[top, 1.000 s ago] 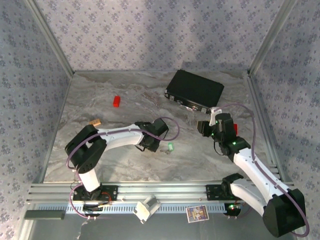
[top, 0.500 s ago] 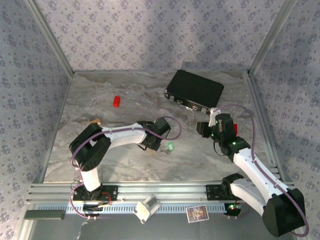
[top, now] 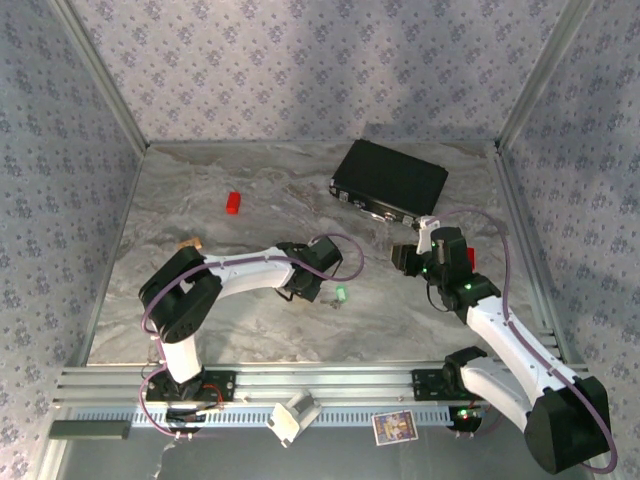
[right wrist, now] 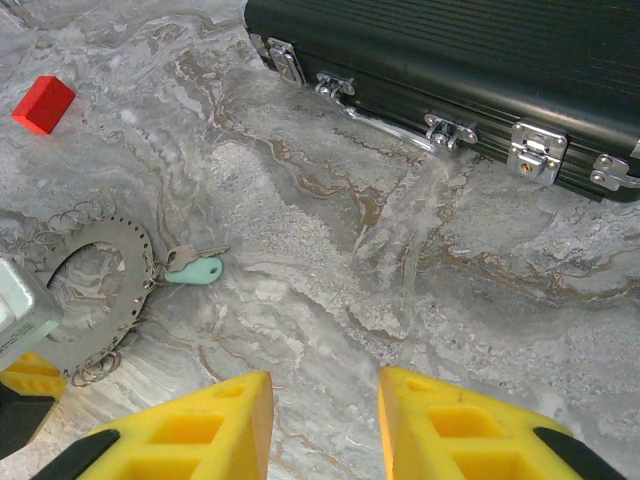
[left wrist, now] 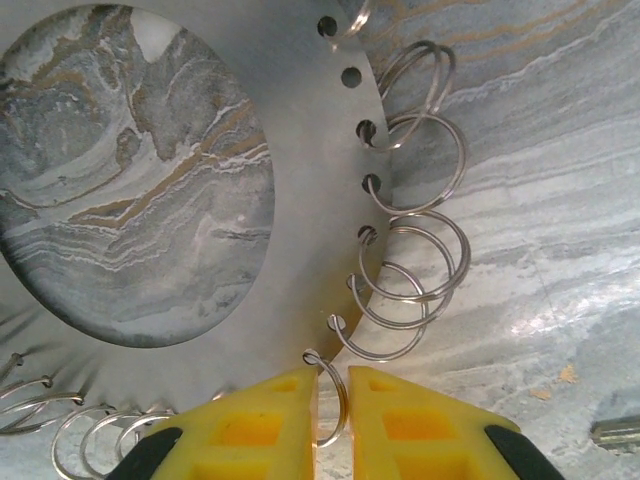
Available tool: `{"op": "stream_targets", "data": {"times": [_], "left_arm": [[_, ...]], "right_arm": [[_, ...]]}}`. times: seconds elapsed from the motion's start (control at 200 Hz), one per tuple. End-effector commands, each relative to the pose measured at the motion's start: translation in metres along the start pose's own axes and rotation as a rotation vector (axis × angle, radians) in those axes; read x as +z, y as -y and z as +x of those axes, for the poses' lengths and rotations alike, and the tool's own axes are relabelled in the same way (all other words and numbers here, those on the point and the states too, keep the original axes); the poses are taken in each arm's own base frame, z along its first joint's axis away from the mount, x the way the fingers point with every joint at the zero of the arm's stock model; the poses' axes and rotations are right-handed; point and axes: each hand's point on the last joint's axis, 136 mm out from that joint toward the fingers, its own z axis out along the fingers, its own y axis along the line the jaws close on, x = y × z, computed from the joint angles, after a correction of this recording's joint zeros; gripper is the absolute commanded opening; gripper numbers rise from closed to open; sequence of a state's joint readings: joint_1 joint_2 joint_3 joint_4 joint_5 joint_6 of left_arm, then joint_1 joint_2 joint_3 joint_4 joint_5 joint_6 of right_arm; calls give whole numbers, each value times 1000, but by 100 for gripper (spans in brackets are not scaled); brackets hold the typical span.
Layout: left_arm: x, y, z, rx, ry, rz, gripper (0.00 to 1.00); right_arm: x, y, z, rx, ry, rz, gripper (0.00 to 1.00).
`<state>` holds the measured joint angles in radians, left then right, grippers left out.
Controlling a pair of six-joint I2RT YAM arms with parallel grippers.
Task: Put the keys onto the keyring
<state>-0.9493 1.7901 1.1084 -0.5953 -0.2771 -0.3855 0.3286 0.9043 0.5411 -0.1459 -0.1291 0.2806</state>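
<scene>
While my left claw (left wrist: 332, 385) is closing around a wire loop (left wrist: 343, 396) on the keyring (left wrist: 300, 150), my right claw (right wrist: 325, 390) hangs spread, empty.
The green-headed key (right wrist: 193, 270) lies on the table (right wrist: 350, 260), just beside the keyring's rim.

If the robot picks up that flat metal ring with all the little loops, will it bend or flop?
The keyring looks like a flat metal plate, so it would probably stay stiff. The little wire loops sit loosely through its holes, so they would likely dangle. The green key at its rim, if hooked on, would probably swing too.
</scene>
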Motion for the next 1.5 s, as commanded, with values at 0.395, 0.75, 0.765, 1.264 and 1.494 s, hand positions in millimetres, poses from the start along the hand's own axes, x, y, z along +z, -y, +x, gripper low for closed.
{"op": "stream_targets", "data": {"times": [0.395,0.75,0.765,1.264,1.494], "left_arm": [[-18,5,-6,-43,46,55,0],[-31,-2,-2,-370,111,277,0],[-31,-2,-1,-381,112,281,0],[-14,-8,9,-495,104,307,7],[-20,-11,14,-334,91,146,33]], "right_arm": [[-2,-4,-4,-12,-1,-25,33],[-2,-10,-4,-3,1,-57,33],[-2,-10,-4,-4,1,-58,33],[-2,-13,-5,-4,-1,-73,32],[-2,-14,-6,-5,1,-74,32]]}}
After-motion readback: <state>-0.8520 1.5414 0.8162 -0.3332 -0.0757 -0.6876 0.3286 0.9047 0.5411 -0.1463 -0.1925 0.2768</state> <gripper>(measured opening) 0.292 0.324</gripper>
